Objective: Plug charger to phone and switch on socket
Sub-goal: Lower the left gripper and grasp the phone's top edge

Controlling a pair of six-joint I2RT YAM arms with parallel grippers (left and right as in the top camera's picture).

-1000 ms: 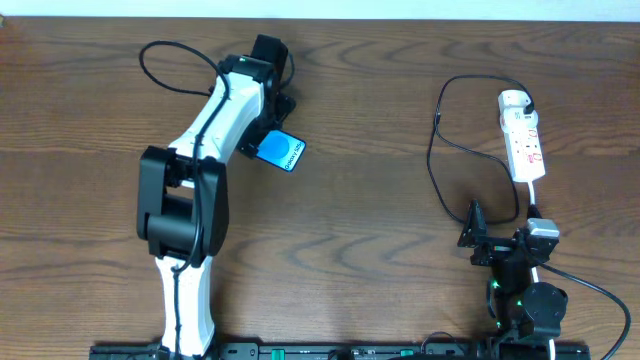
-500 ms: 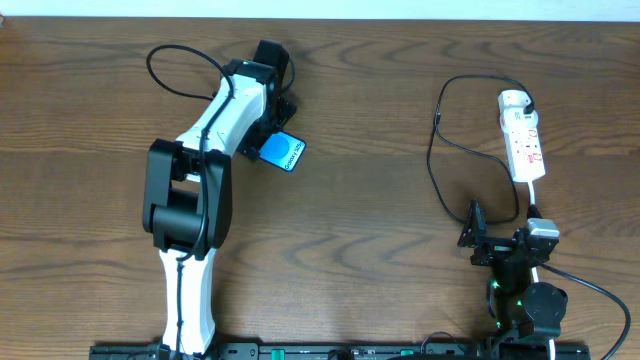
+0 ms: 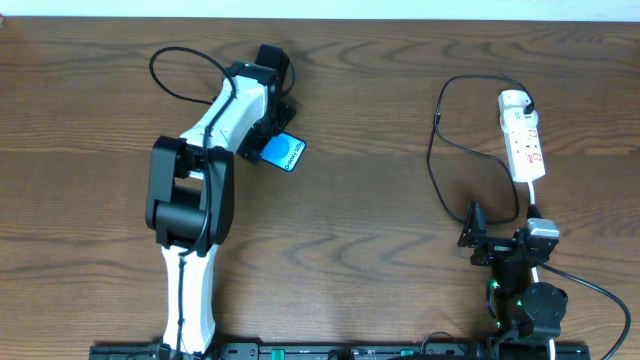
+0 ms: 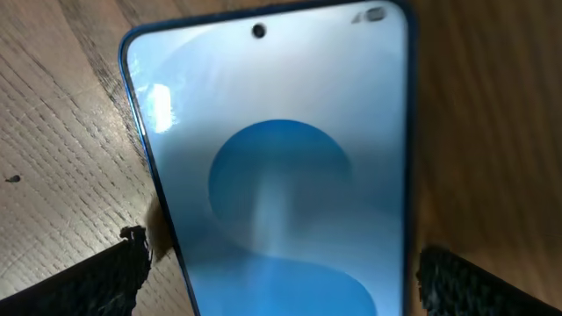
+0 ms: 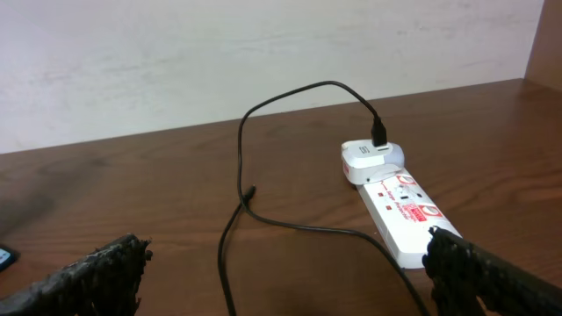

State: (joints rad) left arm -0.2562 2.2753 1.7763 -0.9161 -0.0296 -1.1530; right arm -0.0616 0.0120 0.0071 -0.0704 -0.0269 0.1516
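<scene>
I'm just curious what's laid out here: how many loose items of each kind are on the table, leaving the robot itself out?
Phone: 1
Black charger cable: 1
White power strip: 1
Total: 3

The counter (image 3: 380, 210) is dark brown wood with a wavy, open grain running along its length. Behind its far edge stands a plain pale wall (image 5: 219, 61), and a lighter wooden panel (image 5: 546, 39) shows at the right. A black rail (image 3: 330, 351) lines the near edge.
</scene>
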